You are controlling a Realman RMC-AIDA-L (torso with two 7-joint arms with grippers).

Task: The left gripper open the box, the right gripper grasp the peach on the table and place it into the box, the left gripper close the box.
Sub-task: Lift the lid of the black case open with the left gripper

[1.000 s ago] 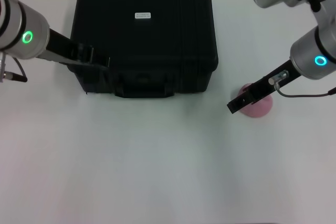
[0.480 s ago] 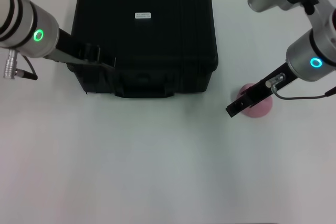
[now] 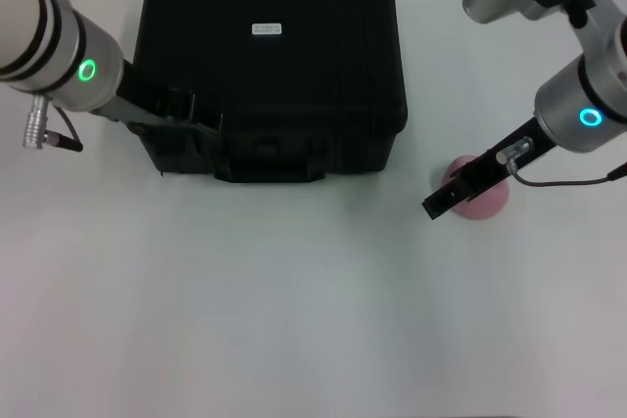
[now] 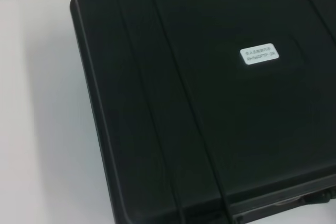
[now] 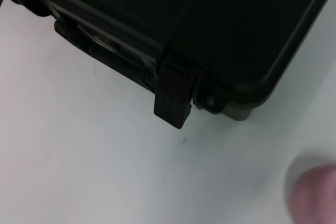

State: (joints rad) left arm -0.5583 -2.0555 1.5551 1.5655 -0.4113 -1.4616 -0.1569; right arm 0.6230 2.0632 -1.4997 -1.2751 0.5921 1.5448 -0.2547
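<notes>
The box [image 3: 269, 56] stands closed at the back middle of the table, a white label [image 3: 266, 28] on its lid. The left wrist view shows the lid [image 4: 220, 103] and its label [image 4: 260, 54] from close above. My left gripper [image 3: 201, 116] reaches over the front left edge of the box, dark against the black case. The peach [image 3: 482, 200] lies on the table to the right of the box. My right gripper [image 3: 437, 205] hangs over the peach's left side. In the right wrist view a front latch [image 5: 173, 95] of the box shows, with the peach [image 5: 315, 195] at the picture's edge.
White table [image 3: 294, 310] spreads wide in front of the box and the peach. A grey wall strip runs behind the box. A cable [image 3: 568, 181] trails from my right arm above the table.
My left arm has slid to the right, bringing its gripper further along the front left edge of the box. The right arm and the peach have hardly moved.
</notes>
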